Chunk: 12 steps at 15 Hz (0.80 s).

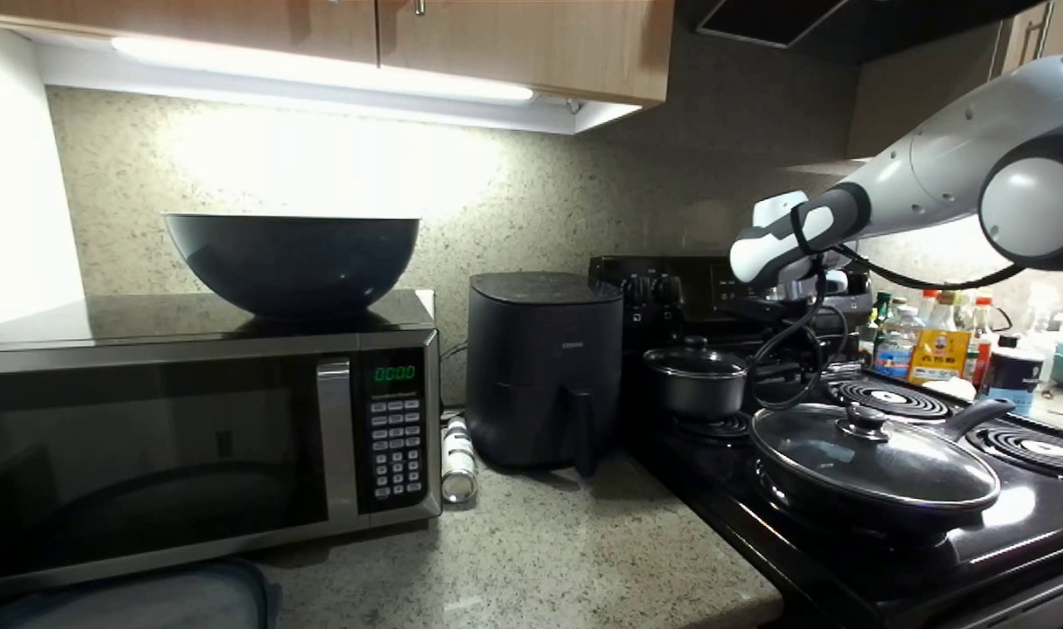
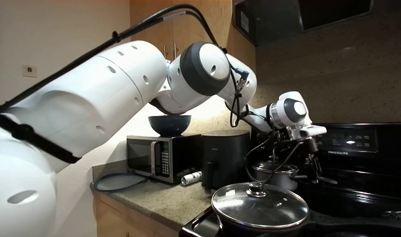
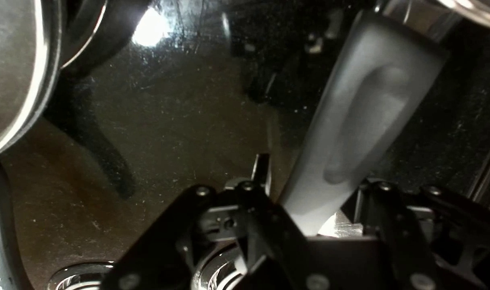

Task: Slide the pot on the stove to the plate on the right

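The small dark lidded pot point(image 1: 697, 389) sits on the back-left burner of the black stove point(image 1: 714, 489); in an exterior view it stands behind the wide pan point(image 2: 279, 179). Its grey handle point(image 3: 361, 117) points away from the pot across the wrist view. My gripper point(image 2: 316, 169) is pointed down at the handle. In the wrist view, my gripper's fingers point(image 3: 312, 183) stand apart on either side of the handle, with a gap on the left side. A bare coil burner point(image 1: 893, 399) lies farther right on the stove. No dinner plate shows.
The wide lidded pan point(image 1: 876, 454) stands on the front burner, its handle point(image 1: 976, 418) pointing right. A black air fryer point(image 1: 544, 367) stands left of the pot. Bottles point(image 1: 933, 336) stand beyond the stove's right side. The stove's back panel point(image 2: 352, 140) rises behind. Arm cables hang near the pot.
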Available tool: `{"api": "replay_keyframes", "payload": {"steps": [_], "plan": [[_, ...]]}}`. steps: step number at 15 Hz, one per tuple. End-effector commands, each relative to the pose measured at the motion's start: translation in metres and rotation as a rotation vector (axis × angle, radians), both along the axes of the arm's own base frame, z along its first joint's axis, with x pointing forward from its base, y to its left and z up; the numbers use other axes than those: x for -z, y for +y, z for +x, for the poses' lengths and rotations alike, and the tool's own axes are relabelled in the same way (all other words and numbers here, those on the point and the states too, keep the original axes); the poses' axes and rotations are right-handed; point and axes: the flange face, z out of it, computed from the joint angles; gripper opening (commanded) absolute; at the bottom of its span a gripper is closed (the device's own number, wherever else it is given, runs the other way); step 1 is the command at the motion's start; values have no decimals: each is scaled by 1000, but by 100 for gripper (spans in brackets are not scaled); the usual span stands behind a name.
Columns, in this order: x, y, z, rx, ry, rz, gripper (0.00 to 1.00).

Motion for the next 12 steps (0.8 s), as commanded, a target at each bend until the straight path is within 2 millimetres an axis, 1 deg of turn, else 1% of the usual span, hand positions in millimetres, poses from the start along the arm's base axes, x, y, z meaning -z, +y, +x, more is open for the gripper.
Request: {"api": "replay_keyframes", "payload": {"steps": [1,2,4,8,10,11,12], "plan": [[-7,-10,-15,25,28,7,9],[-3,-15,-20,38,42,12,3],[7,-27,-32,64,75,33,0],[29,-57,-64,153,145,88,0],[34,-72,-78,189,152,121,0],[35,-76,-82,179,149,150,0],[39,-74,-67,174,145,85,0]]}}
